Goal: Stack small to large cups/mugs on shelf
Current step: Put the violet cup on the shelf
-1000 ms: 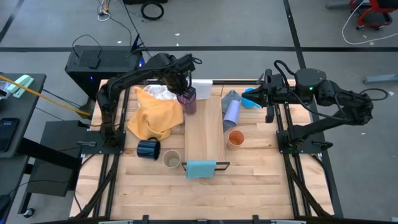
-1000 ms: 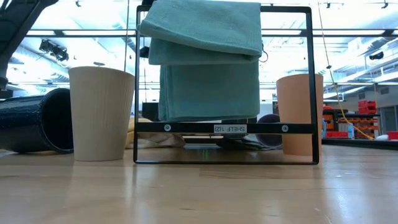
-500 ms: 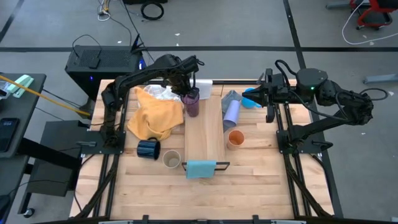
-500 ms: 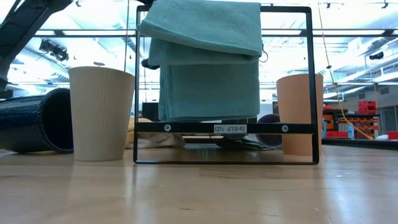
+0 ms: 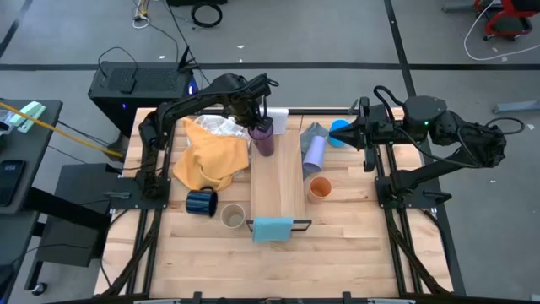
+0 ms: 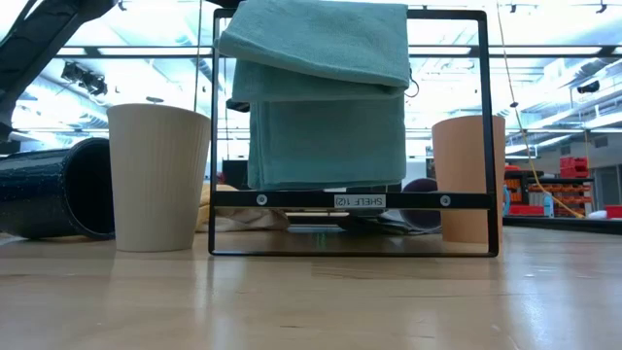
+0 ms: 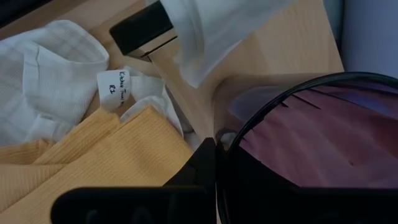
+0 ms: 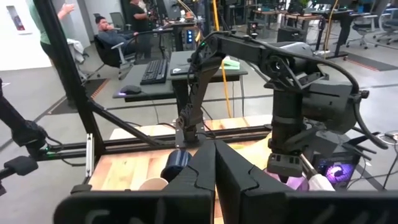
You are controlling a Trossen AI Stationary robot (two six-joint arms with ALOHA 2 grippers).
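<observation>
At the near edge of the table (image 5: 337, 253), the low view shows what the high view flattens — a teal cloth (image 6: 321, 92) draped over a black frame, with the beige cup (image 5: 233, 217) upright on one side and the orange cup (image 5: 320, 187) on the other. The navy mug (image 5: 201, 203) lies on its side beside the beige cup. The shelf (image 5: 278, 181) runs from that frame toward the far edge; the lavender cup (image 5: 314, 151) lies tipped along its right side.

Farther back, the left arm reaches across the yellow cloth (image 5: 209, 156) to the shelf's far end, its left gripper (image 5: 260, 127) pinching the rim of the dark purple tumbler (image 5: 263, 139). Only the left wrist view shows the finger (image 7: 199, 168) pressed against that rim.

The right gripper (image 5: 361, 133) hangs over the far right part of the table — jaws pressed together, holding nothing, beside the bright blue mug (image 5: 340, 132).
</observation>
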